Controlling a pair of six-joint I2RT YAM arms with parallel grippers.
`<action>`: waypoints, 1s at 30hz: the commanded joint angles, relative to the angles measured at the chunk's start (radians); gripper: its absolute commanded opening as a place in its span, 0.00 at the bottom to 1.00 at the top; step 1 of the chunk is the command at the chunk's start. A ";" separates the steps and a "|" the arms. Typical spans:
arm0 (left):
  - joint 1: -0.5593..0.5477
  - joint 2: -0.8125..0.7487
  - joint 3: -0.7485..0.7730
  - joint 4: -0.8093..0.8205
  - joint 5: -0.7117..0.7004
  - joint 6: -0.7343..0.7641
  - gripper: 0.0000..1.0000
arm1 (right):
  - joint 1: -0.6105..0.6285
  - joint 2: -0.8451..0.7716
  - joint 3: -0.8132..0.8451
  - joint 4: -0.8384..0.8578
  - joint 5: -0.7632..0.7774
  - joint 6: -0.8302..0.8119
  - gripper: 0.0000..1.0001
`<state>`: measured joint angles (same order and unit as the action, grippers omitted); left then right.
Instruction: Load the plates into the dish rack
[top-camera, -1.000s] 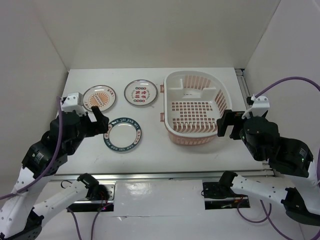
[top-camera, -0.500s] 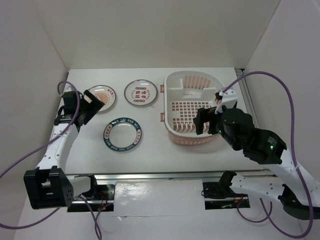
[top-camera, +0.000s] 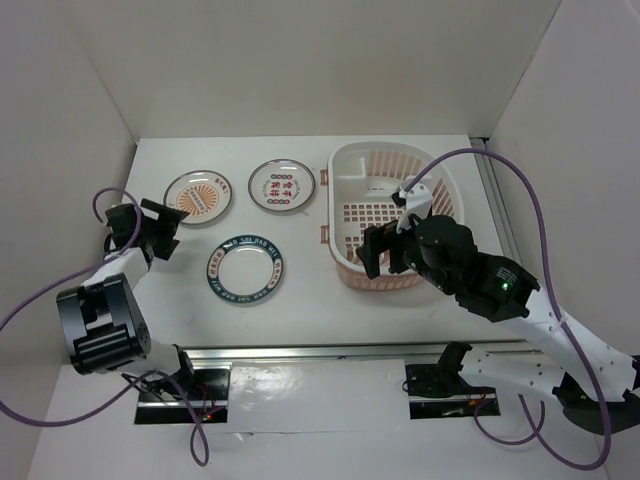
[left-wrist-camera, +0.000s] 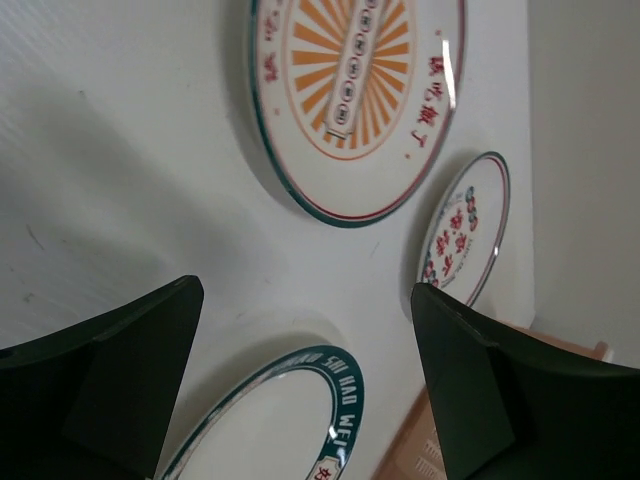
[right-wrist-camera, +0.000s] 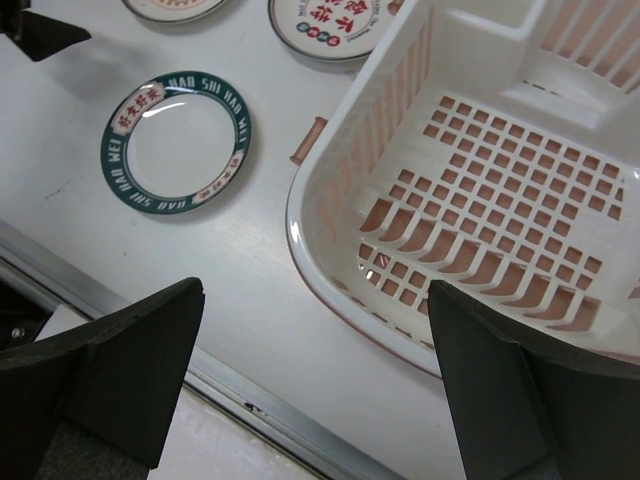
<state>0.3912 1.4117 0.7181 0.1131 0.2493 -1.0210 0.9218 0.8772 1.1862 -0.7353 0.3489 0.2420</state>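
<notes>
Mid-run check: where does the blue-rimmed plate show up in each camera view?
Top external: blue-rimmed plate lies left of centre, nearer the bottom than the other two plates.
Left wrist: the plate is at the bottom edge, partly cut off.
Right wrist: the plate is upper left, whole.
Shared landmark: red-green character plate, in all three.

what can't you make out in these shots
Top view: pale pink plastic oval dish rack, near wall partly behind the right hand.
Left wrist view: small round white plate with dark blue lettered rim, cut off by bottom edge.
Right wrist view: orange-sunburst white plate, cropped by top edge.
</notes>
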 joint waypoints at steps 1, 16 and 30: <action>0.017 0.090 0.003 0.168 0.029 -0.056 0.99 | -0.006 -0.012 -0.008 0.089 -0.062 -0.015 1.00; -0.032 0.432 0.148 0.254 -0.028 -0.067 0.74 | -0.006 -0.003 -0.008 0.119 -0.064 -0.024 1.00; -0.020 0.579 0.314 0.067 -0.042 -0.067 0.00 | -0.006 0.017 -0.048 0.177 -0.094 -0.015 1.00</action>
<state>0.3595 1.9450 1.0130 0.3134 0.2367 -1.1290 0.9218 0.8955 1.1397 -0.6350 0.2691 0.2337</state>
